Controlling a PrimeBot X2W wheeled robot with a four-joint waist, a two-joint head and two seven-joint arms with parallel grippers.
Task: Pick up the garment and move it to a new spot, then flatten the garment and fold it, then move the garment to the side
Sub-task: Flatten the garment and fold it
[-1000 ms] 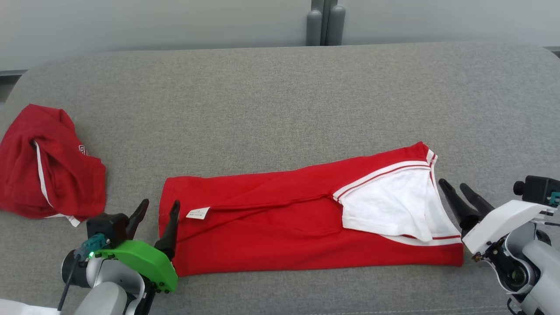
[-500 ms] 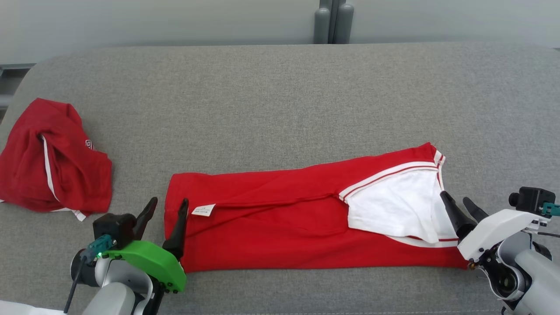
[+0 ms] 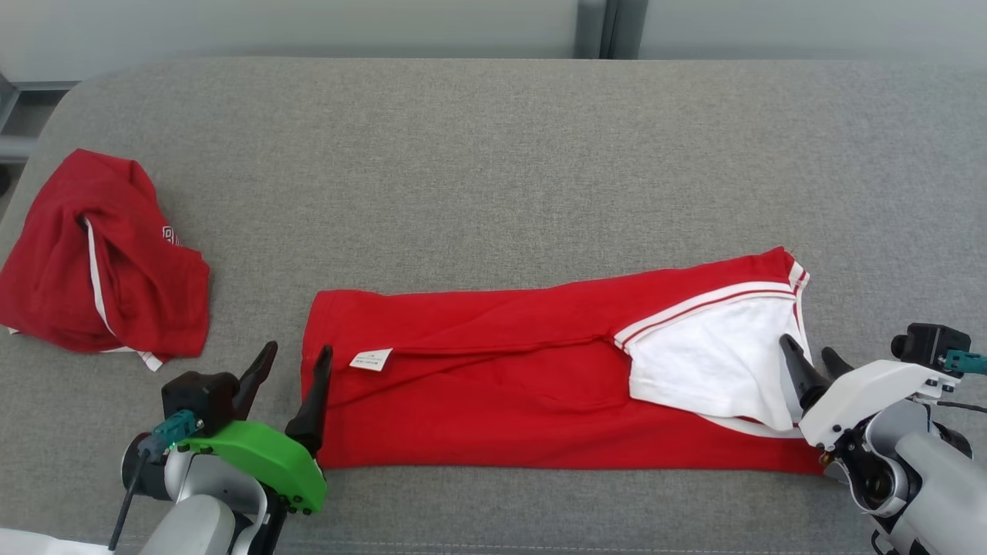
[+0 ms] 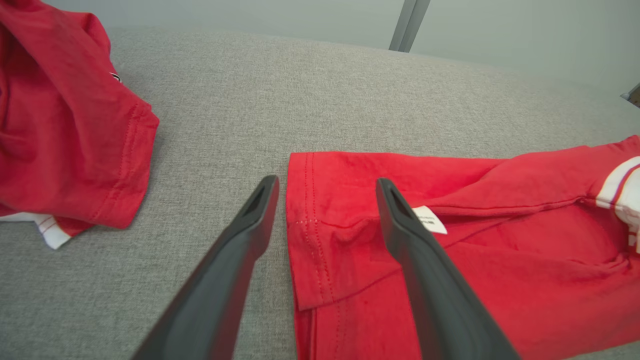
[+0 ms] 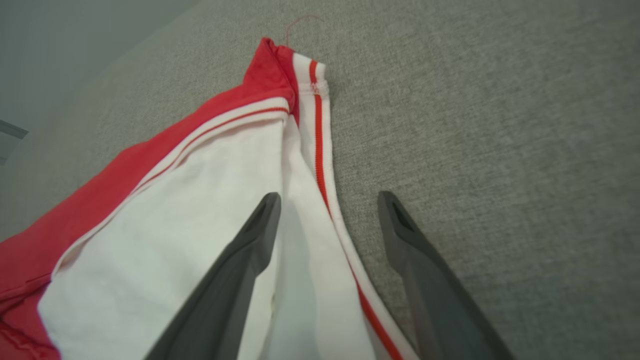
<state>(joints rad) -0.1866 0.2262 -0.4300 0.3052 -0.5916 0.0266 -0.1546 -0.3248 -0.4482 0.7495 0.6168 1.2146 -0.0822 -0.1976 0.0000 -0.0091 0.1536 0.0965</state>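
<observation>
From the head: red garment (image 3: 524, 385) folded long across grey cushion (image 3: 493, 177), left gripper (image 3: 298, 349) spread at its hem end, right gripper (image 3: 806, 345) spread at its white-lined end. Left wrist: fingers (image 4: 240, 250) straddling hem. Right wrist: fingers (image 5: 240, 270) astride striped edge.

Grey fabric-covered surface (image 3: 493, 154) under 1 flat red garment (image 3: 501, 401) and 1 crumpled red heap (image 3: 62, 254)

text: none legible | white tag (image 3: 371, 359) on garment (image 3: 501, 416): print too blurred
</observation>
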